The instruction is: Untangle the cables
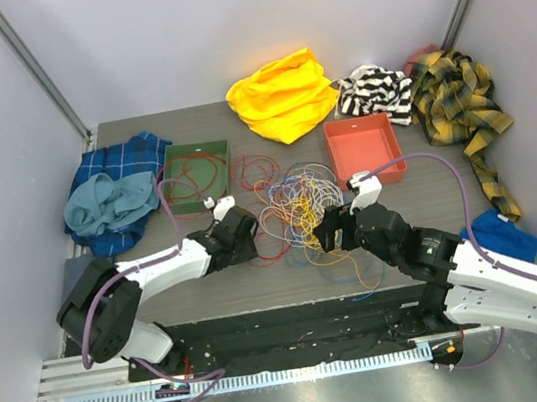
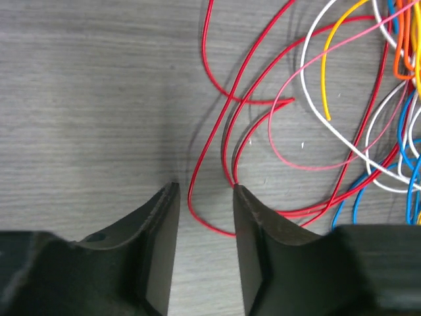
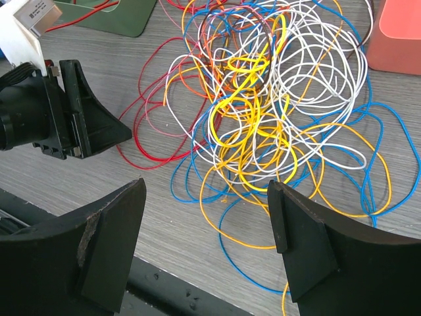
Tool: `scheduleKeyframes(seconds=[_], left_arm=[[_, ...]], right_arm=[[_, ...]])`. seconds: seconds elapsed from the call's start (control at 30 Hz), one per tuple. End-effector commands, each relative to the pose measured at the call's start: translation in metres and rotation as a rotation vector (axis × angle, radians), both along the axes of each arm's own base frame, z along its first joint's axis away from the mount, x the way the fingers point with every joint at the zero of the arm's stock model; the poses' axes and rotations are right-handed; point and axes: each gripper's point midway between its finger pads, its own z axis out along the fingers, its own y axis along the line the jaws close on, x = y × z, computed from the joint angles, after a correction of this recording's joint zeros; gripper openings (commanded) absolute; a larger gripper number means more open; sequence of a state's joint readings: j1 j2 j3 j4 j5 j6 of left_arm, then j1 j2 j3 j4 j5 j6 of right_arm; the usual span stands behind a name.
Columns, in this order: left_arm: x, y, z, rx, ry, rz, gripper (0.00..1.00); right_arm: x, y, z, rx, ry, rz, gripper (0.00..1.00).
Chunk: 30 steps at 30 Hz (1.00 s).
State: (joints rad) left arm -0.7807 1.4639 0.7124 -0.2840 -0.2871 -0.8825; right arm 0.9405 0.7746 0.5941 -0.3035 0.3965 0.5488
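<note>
You were dealing with a loose heap of thin, colourful plastic-coated cables (image 1: 299, 204), lying just right of the green rectangular tray (image 1: 197, 176). I judged them very light, limp and springy, and smooth enough to slip from a loose pinch. Pulling one would likely drag its neighbours along. The best place to take hold looked like a lone strand at the heap's edge nearest the tray, not the knotted middle. Your left gripper (image 2: 205, 189) stood part open there. A single thin red wire loop (image 2: 190, 197) passed between its fingers and touched the tip of one, not yet pinched. Your right gripper (image 3: 205, 191), on the heap's side away from the tray, was spread wide and held nothing.
</note>
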Motion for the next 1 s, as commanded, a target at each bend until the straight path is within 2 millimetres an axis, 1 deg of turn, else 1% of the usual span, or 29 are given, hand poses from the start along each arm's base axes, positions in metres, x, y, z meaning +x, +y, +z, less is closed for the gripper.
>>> scheduleKeyframes(seconds=[0.0,0.07,0.1,0.17,0.23,0.3,0.33,0.37,0.43,0.47,0.5,0.53,0.57,0.6,0.63,0.67,0.7,0.73,0.77,0.83,0.87,0.9,0.93,0.97], left_arm=[[0.011,-0.002,-0.005,0.014,-0.033,0.018,0.37],[0.011,0.000,-0.010,0.032,-0.028,0.023,0.30],[0.011,0.002,-0.012,0.042,-0.025,0.027,0.24],[0.008,0.008,-0.019,0.066,-0.011,0.044,0.18],[0.005,0.011,-0.022,0.075,-0.002,0.047,0.16],[0.002,0.016,-0.026,0.085,0.003,0.054,0.08],[0.001,0.018,-0.026,0.088,0.004,0.060,0.00],[-0.001,0.020,-0.026,0.091,0.005,0.062,0.00],[0.000,0.020,-0.016,0.080,-0.015,0.062,0.00],[0.002,0.019,-0.007,0.069,-0.033,0.053,0.00],[0.004,0.018,0.015,0.038,-0.076,0.054,0.00],[0.005,0.017,0.029,0.025,-0.105,0.044,0.00],[0.011,0.013,0.057,-0.009,-0.162,0.036,0.00],[0.011,0.014,0.092,-0.056,-0.228,0.029,0.00],[0.013,0.016,0.117,-0.076,-0.289,0.031,0.00],[0.019,0.012,0.158,-0.128,-0.366,0.035,0.00],[0.020,0.016,0.184,-0.136,-0.423,0.027,0.00],[0.016,0.029,0.212,-0.137,-0.478,0.045,0.00],[0.018,0.032,0.254,-0.178,-0.550,0.058,0.00],[0.014,0.048,0.288,-0.148,-0.615,0.059,0.00],[0.012,0.054,0.318,-0.175,-0.666,0.071,0.00],[0.010,0.059,0.331,-0.167,-0.692,0.067,0.00],[0.006,0.066,0.351,-0.187,-0.729,0.075,0.00],[0.005,0.071,0.362,-0.190,-0.753,0.088,0.00]], right_arm=[[0.003,-0.002,0.007,0.022,-0.021,-0.027,0.83],[0.003,-0.003,0.006,0.014,-0.020,-0.025,0.83],[0.003,-0.003,0.005,0.012,-0.020,-0.028,0.83],[0.004,-0.004,0.006,0.012,-0.022,-0.030,0.83],[0.004,-0.004,0.005,0.009,-0.021,-0.031,0.83],[0.004,-0.003,0.004,0.006,-0.021,-0.031,0.83],[0.004,-0.003,0.004,0.006,-0.019,-0.029,0.83],[0.004,-0.003,0.003,0.006,-0.017,-0.029,0.83],[0.004,-0.002,0.004,0.007,-0.020,-0.027,0.83],[0.004,-0.002,0.004,0.006,-0.019,-0.027,0.83],[0.004,-0.002,0.005,0.010,-0.020,-0.029,0.83],[0.004,-0.002,0.006,0.009,-0.022,-0.026,0.83],[0.004,-0.002,0.007,0.010,-0.023,-0.027,0.83],[0.004,-0.002,0.008,0.011,-0.025,-0.027,0.83],[0.004,-0.002,0.007,0.010,-0.024,-0.025,0.83],[0.004,-0.002,0.007,0.010,-0.024,-0.024,0.83],[0.004,-0.002,0.007,0.009,-0.025,-0.023,0.83],[0.005,-0.001,0.007,0.010,-0.025,-0.025,0.83],[0.005,0.000,0.009,0.018,-0.029,-0.024,0.83],[0.005,0.001,0.009,0.023,-0.028,-0.021,0.83],[0.005,0.003,0.009,0.031,-0.027,-0.015,0.83],[0.004,0.004,0.010,0.038,-0.027,-0.012,0.82],[0.005,0.005,0.011,0.049,-0.027,-0.013,0.83],[0.004,0.005,0.011,0.051,-0.025,-0.011,0.83]])
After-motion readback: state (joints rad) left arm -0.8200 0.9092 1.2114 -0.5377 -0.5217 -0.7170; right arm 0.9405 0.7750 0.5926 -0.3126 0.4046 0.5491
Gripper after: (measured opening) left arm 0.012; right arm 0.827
